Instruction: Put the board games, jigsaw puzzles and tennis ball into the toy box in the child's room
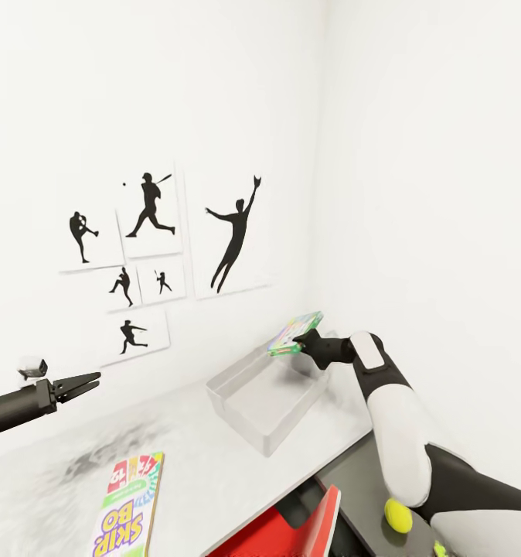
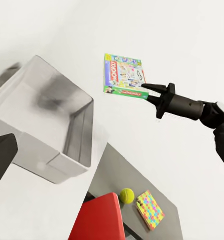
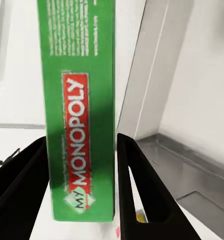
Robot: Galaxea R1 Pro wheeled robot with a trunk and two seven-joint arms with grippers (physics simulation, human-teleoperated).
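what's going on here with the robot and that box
The robot's right gripper holds a green My Monopoly board game box in the air above the clear, open toy box on the white table. The left gripper hovers with nothing in it. A Skip-Bo game box lies on the table, and a yellow tennis ball and a colourful jigsaw puzzle box sit on a lower grey surface.

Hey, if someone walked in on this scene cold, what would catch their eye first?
Probably the green Monopoly box held up in the air by the right gripper, above the clear toy box on the white table. Next, the black baseball-player silhouettes on the wall behind, and the bright Skip-Bo box lying near the table's front edge.
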